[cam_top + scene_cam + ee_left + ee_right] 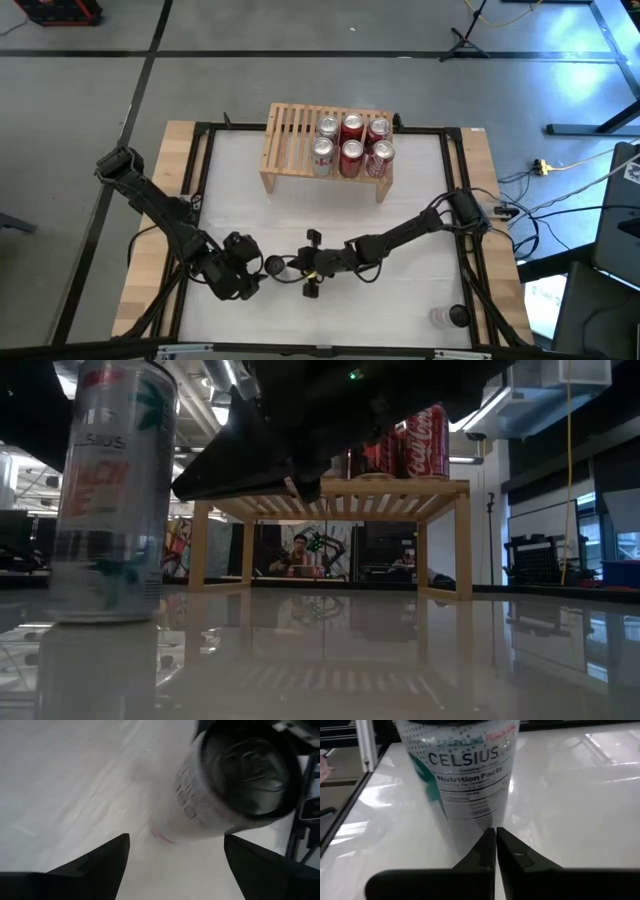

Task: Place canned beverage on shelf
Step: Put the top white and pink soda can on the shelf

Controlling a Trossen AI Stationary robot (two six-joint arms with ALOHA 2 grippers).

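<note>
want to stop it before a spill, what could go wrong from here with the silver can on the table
1. The right gripper is shut, with its tips close in front of the silver can. A small push could tip the upright can.
2. The open left gripper aims at the same can, so the two arms crowd together and could collide.
3. The shelf already holds six cans on its right part. Only the left slats are free, so a placement too far right may knock them.

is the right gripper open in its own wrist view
No, the right gripper's two dark fingers are pressed together, tips meeting just in front of the Celsius can, which stands free on the table.
</note>
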